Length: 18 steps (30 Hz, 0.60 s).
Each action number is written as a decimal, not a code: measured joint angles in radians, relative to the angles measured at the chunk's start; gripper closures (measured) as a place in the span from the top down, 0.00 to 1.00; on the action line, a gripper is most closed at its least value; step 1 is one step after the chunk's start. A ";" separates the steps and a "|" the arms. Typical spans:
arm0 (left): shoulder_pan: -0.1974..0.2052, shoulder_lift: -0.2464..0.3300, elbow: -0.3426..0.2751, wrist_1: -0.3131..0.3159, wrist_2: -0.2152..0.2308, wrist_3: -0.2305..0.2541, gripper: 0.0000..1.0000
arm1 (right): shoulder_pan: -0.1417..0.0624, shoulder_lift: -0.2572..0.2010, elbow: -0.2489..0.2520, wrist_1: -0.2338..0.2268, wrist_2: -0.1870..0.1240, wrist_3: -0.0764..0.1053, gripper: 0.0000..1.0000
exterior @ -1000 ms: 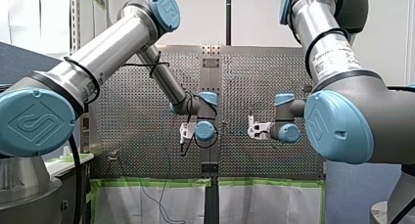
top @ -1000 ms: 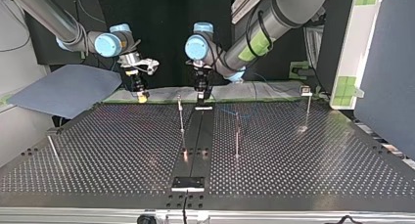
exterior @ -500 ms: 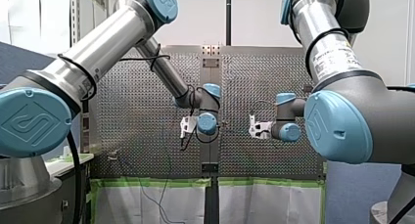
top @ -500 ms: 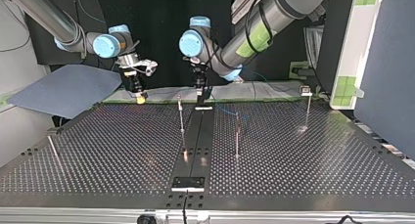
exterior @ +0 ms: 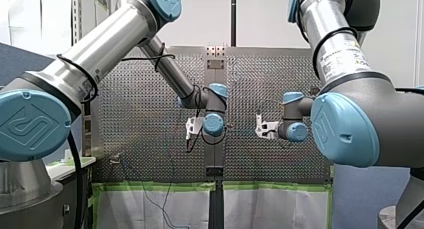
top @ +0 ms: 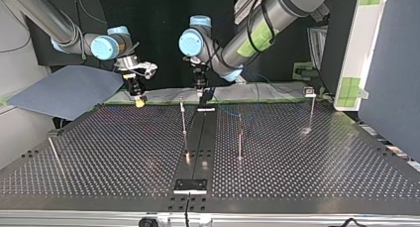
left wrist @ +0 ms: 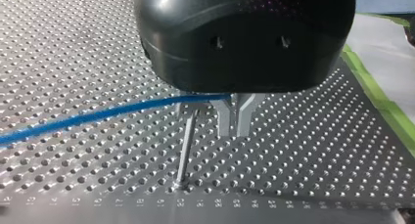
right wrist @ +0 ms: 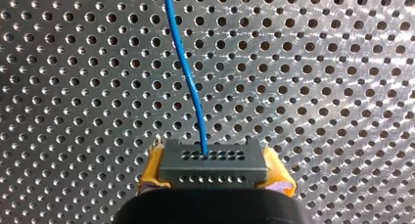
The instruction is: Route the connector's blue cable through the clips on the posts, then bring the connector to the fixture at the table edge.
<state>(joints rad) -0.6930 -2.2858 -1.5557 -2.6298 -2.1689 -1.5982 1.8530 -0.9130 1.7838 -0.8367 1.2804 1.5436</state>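
In the right wrist view my right gripper [right wrist: 214,174] is shut on the dark connector [right wrist: 214,160], its yellow pads [right wrist: 151,169] on both sides. The blue cable [right wrist: 188,72] runs out of the connector over the perforated table. In the left wrist view my left gripper [left wrist: 236,132] has its metal fingers pressed together on the blue cable [left wrist: 107,114], which leads away to one side. A thin post [left wrist: 186,141] stands right beside those fingers. In the top view my right gripper [top: 140,101] hangs at the far left and my left gripper [top: 203,99] near the middle, behind a post [top: 183,119].
Two more posts [top: 240,135] [top: 311,110] stand at the top view's right, the far one with a clip on top. A black fixture [top: 190,186] sits at the near table edge on the dark centre strip. A leaning rod [top: 53,151] is at the left.
In the top view my left gripper has shifted a little to the left and up. My right gripper has drifted slightly left. Both grips are unchanged.
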 joint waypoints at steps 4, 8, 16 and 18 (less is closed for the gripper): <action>0.001 0.000 0.012 0.001 0.001 0.001 0.10 | 0.000 0.000 -0.001 0.000 -0.004 0.001 0.00; 0.002 0.000 0.021 0.014 0.005 0.001 0.10 | 0.001 -0.001 -0.001 -0.001 -0.007 0.006 0.00; 0.007 0.000 0.029 0.050 0.028 0.004 0.10 | 0.000 0.000 -0.003 -0.006 -0.029 0.025 0.00; 0.010 -0.001 0.030 0.052 0.034 0.006 0.10 | 0.001 0.000 -0.003 -0.009 -0.030 0.028 0.00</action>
<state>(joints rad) -0.6829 -2.2864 -1.5256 -2.5775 -2.1353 -1.5917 1.8536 -0.9126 1.7806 -0.8461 1.2502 1.5713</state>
